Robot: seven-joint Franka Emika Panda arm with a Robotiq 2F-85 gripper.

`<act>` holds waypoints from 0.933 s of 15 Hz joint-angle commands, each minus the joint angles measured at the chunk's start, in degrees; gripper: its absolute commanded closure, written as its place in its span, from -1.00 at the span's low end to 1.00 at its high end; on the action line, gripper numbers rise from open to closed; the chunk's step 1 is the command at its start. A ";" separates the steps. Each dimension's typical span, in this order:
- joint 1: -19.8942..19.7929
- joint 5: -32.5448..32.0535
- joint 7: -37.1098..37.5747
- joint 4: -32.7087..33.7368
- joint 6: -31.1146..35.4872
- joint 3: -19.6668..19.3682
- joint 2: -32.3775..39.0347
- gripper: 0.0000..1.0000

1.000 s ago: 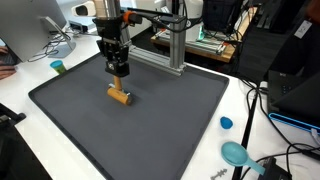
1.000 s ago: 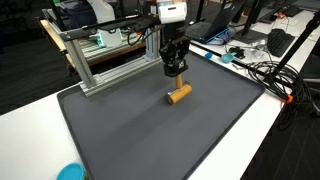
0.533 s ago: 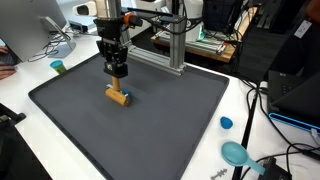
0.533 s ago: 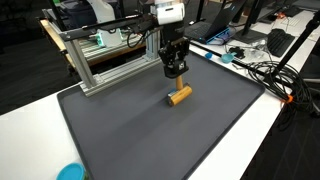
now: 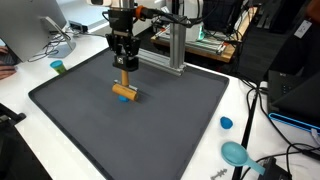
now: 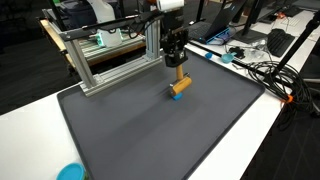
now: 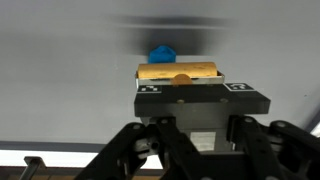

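- The claw [image 5: 125, 67], pointing straight down over the dark mat, is clenched on the upright stem of a wooden piece [image 5: 125, 91]. It shows the same in both exterior views [image 6: 178, 67].
- The wooden piece hangs directly under the claw, its crossbar lying level just over the mat [image 5: 150, 130]. Whether it touches the mat cannot be told.
- In the wrist view the crossbar [image 7: 180, 72] lies across the gap just ahead of the claw [image 7: 193, 86].
- A small blue bit [image 5: 124, 99] peeks out right under the crossbar, beyond it in the wrist view [image 7: 161, 53]. Whether it is joined to the wood is unclear.
- A metal frame [image 5: 172, 45] stands behind the claw at the mat's far edge.
- Well away from the claw, on the white surface [image 5: 240, 100] beside the mat, lie a blue cap [image 5: 226, 123] and a teal scoop [image 5: 236, 153].
- A small teal cup [image 5: 58, 67] stands off the mat's opposite side.
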 commanded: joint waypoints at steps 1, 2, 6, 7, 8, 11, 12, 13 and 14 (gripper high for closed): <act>0.01 1.47 -2.11 -1.91 -2.93 0.83 -3.18 0.56; -0.01 1.05 -1.92 -1.68 -2.45 0.60 -2.57 0.56; 0.35 -3.00 0.96 -1.88 0.50 -1.35 -2.76 0.56; 0.34 -4.19 1.12 -1.65 -1.64 -1.82 -3.30 0.56; 0.17 -4.57 0.52 -1.51 -3.35 -1.98 -3.56 0.56; -0.56 -2.37 -1.50 -1.55 -2.72 -1.75 -3.66 0.56; -0.03 -3.37 -0.09 -1.01 -2.40 -1.86 -2.06 0.06; -0.13 -3.35 -0.13 -1.01 -2.40 -1.88 -2.10 0.06; -0.17 -3.34 -0.13 -1.01 -2.40 -1.89 -2.10 0.06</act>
